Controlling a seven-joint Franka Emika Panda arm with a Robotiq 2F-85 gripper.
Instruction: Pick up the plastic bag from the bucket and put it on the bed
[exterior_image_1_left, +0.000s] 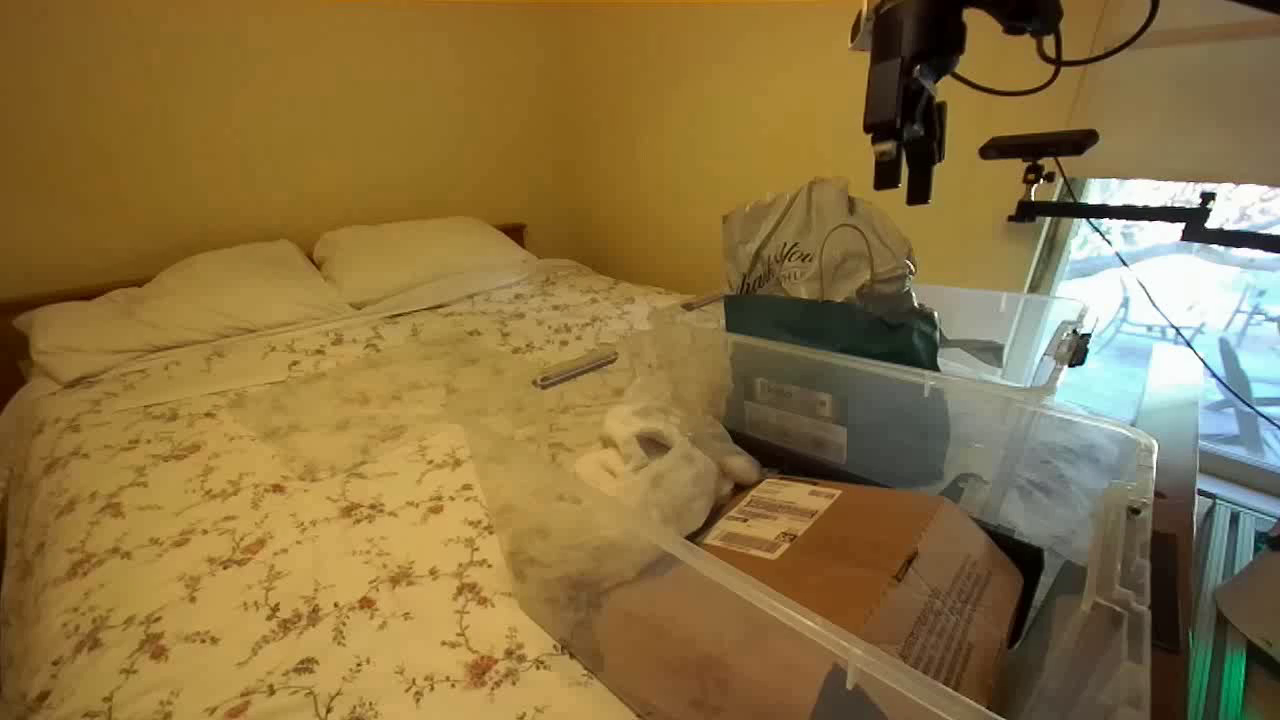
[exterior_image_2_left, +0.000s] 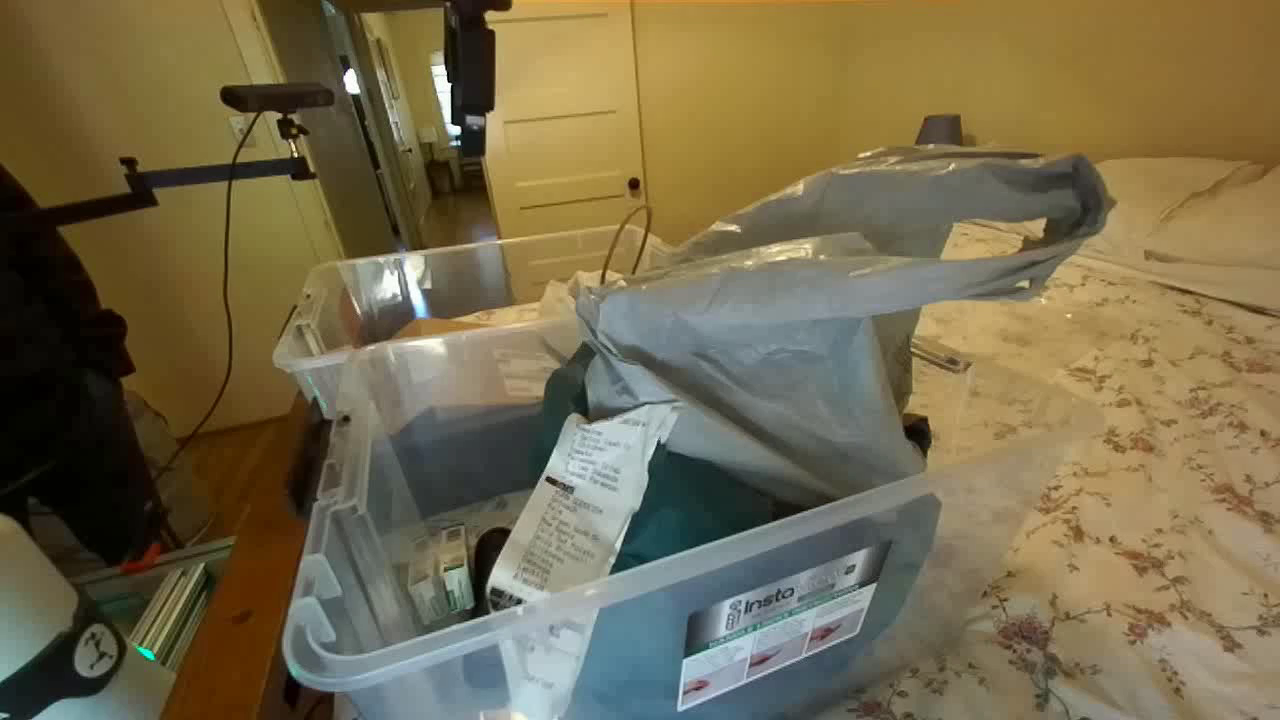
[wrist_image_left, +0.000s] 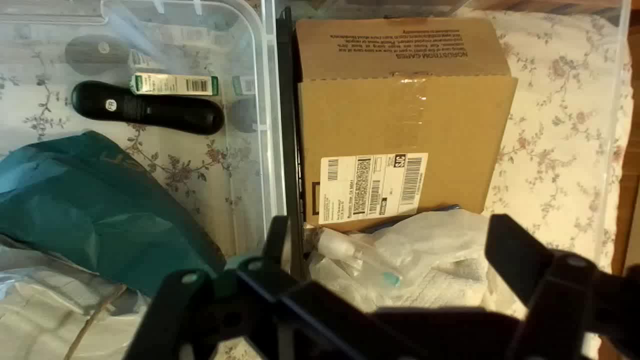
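In an exterior view the black gripper (exterior_image_1_left: 904, 188) hangs up high, well above a clear plastic bin (exterior_image_1_left: 790, 606) that's got a cardboard box (exterior_image_1_left: 860, 550) with a shipping label (exterior_image_1_left: 772, 517) on top, plus a see-through white plastic bag (exterior_image_1_left: 680, 485) bunched right beside it. The neighboring clear bin (exterior_image_1_left: 1005, 325) has a gray-white "Thank You" bag (exterior_image_1_left: 790, 235) rising above a dark green shopping bag (exterior_image_1_left: 830, 325), so that's two plastic bags, both in bins, and idk which one the task means. Floral-covered bed (exterior_image_1_left: 300, 540) alongside, pillows (exterior_image_1_left: 425, 262) at the head. In an exterior view the "Thank You" bag's handles (exterior_image_2_left: 1085, 195) stick way out over the rim, and a long printed receipt (exterior_image_2_left: 585, 490) trails down in front of the green bag. Gripper's cut off up top there, can't tell its spread. Wrist view settles it: fingers (wrist_image_left: 515, 255) spread wide, holding nothing, with the see-through bag and box below. Beside the green bag, a black oblong thing (wrist_image_left: 150, 107) lies against a small white-and-green carton (wrist_image_left: 172, 84).
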